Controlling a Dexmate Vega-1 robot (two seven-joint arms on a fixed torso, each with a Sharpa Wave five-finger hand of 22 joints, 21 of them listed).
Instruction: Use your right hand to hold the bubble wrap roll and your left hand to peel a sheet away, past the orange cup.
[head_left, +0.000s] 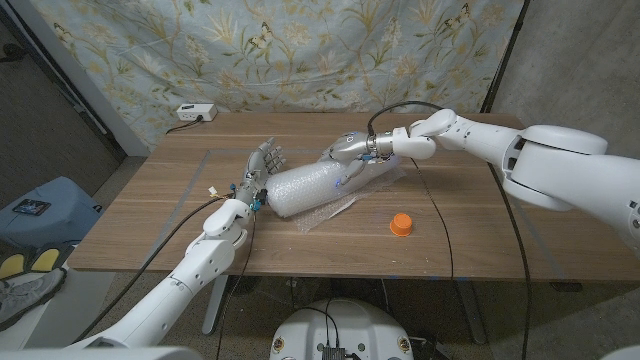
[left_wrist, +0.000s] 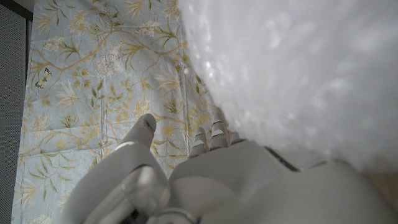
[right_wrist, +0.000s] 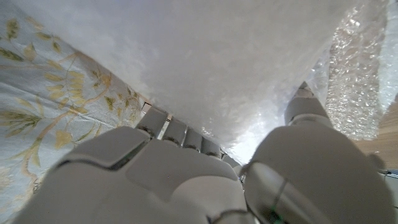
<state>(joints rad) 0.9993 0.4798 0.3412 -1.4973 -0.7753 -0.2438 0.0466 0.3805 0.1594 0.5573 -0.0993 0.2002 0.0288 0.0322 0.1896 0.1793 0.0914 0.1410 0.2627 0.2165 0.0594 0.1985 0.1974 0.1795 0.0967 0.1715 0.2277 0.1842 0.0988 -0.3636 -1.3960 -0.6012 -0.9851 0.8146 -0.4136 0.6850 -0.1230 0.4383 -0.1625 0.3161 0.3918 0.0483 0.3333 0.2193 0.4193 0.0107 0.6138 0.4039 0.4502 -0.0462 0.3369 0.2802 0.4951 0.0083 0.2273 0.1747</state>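
Under the flowered backdrop, the wooden surface (head_left: 470, 215) carries the bubble wrap roll (head_left: 318, 183) at its middle, long axis slanting from my left hand (head_left: 262, 165) up toward my right hand (head_left: 352, 148). My left hand stands with fingers spread, gripping nothing, just beside the roll's near-left end, while my right hand curls over the far end, holding it. The loose sheet edge (head_left: 330, 212) lies on the near side, and the orange cup (head_left: 401, 223) sits to my right of it, so I judge the peel must cross toward that cup.
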